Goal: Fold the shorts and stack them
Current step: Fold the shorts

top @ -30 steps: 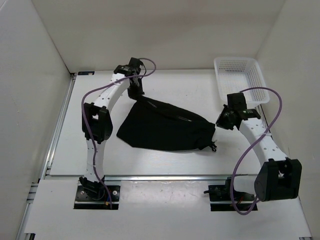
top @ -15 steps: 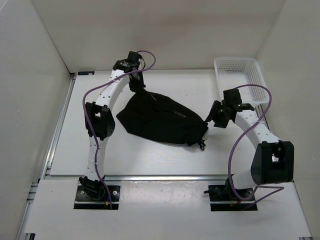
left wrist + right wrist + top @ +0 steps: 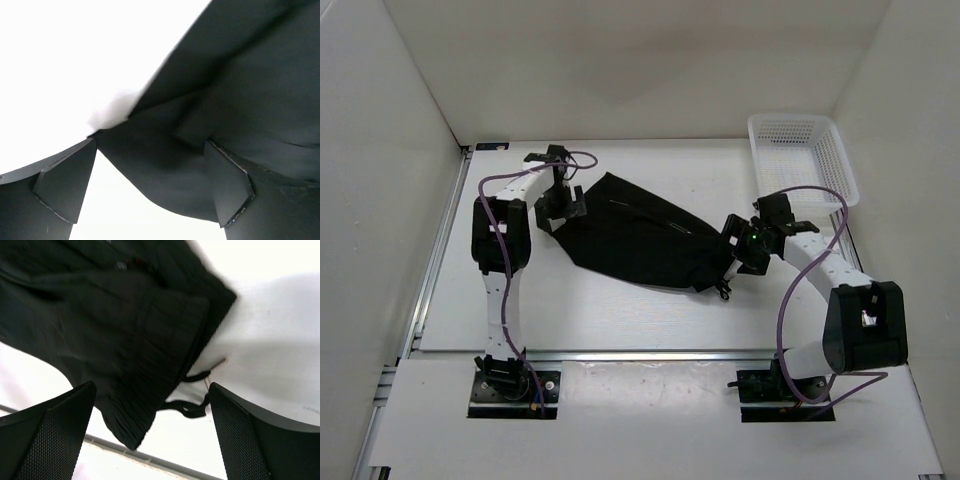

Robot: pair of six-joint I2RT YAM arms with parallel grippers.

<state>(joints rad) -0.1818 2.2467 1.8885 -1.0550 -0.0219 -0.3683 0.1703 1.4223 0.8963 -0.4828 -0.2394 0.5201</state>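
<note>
Since the earlier view the left arm has drawn back from the far side of the counter (image 3: 620, 320) and lowered to the garment's left corner. The right arm has pushed inward, so the shorts (image 3: 640, 235), formerly stretched taut between the two arms, now lie slack and slanted across the middle of the counter. The left fingers (image 3: 65, 185) stand apart with a black fabric edge passing between them, not pinched. The right fingers (image 3: 55, 440) are likewise spread wide over the gathered waistband (image 3: 145, 390), clamped on nothing. The step in hand is judged to be the laying-out of the garment ahead of a fold; whether it is already doubled leg over leg cannot be told from the dark cloth. The next move probably calls for a fresh pinch at each end, low enough to catch every layer, followed by carrying one end over the other without dragging the lower layer askew. The drawstring (image 3: 192, 407) trails loose on the counter beside the waistband and could catch in a closing pinch or stick out of the fold. The white mesh basket (image 3: 790, 120) sits at the far right corner, well apart from the shorts. The purple cable (image 3: 810, 200) looping off the right arm hangs near the basket, a possible snag on any far reach.
</note>
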